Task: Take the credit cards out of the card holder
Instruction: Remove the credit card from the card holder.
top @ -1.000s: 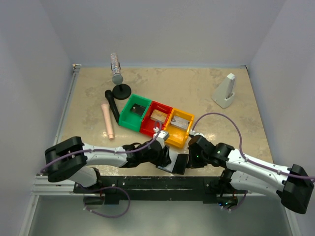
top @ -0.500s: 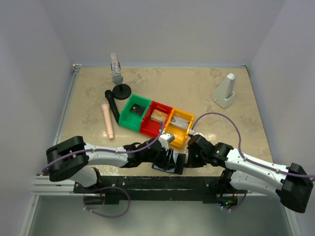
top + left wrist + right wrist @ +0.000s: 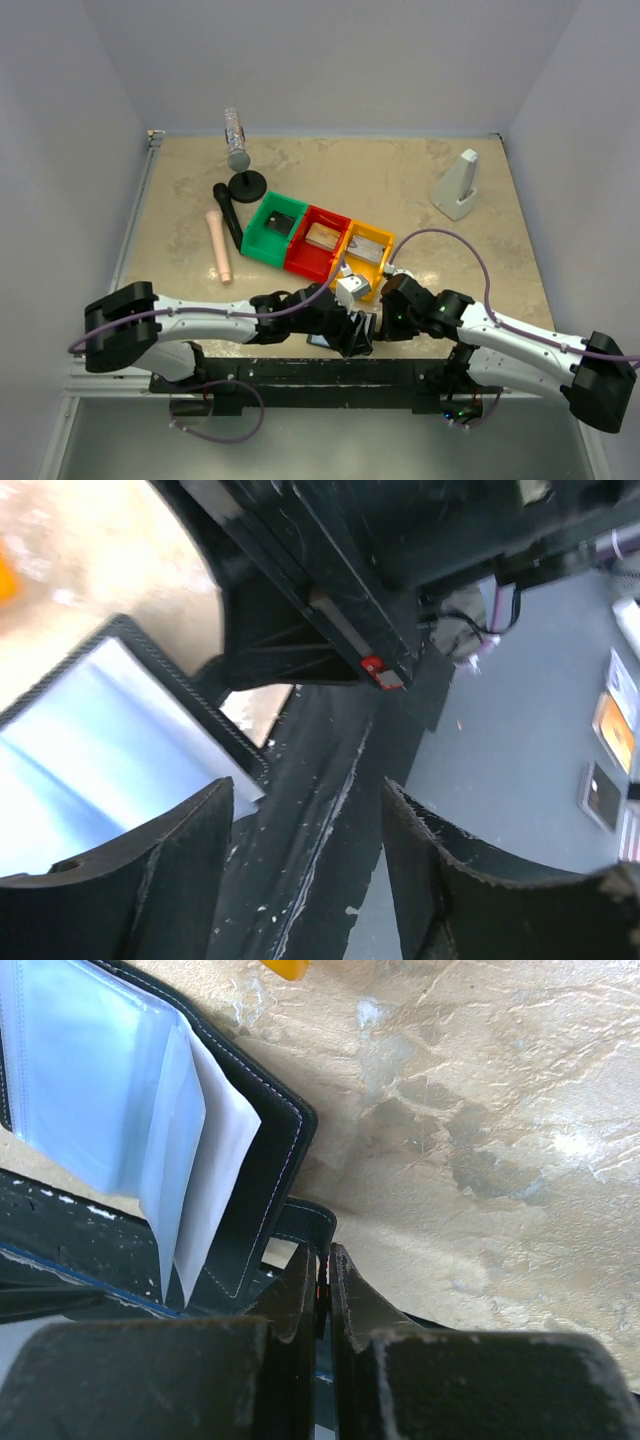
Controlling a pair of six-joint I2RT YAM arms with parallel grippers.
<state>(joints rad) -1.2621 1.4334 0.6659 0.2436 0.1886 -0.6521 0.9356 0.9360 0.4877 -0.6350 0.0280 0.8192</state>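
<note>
The card holder (image 3: 90,1080) lies open at the table's near edge, its glossy grey-blue sleeves fanned up inside a black stitched cover. My right gripper (image 3: 322,1255) is shut on the holder's black tab. From above, the right gripper (image 3: 378,325) sits just right of the holder (image 3: 322,342), which my left gripper (image 3: 352,330) mostly hides. In the left wrist view the left gripper (image 3: 308,790) is open with nothing between its fingers, and the holder's panel (image 3: 90,750) lies to their left. A flat card lies in each bin; no credit card shows in the sleeves.
The green bin (image 3: 262,238), red bin (image 3: 300,262) and yellow bin (image 3: 352,282) stand in a row just beyond the grippers. Farther back are a bottle (image 3: 236,140) on a black stand (image 3: 247,183), a beige cylinder (image 3: 219,245) and a white wedge (image 3: 457,187). A black rail (image 3: 300,365) runs along the near edge.
My left gripper has moved right, toward the right gripper and over the card holder, and its fingers have spread wider. The right gripper has kept its grip in place.
</note>
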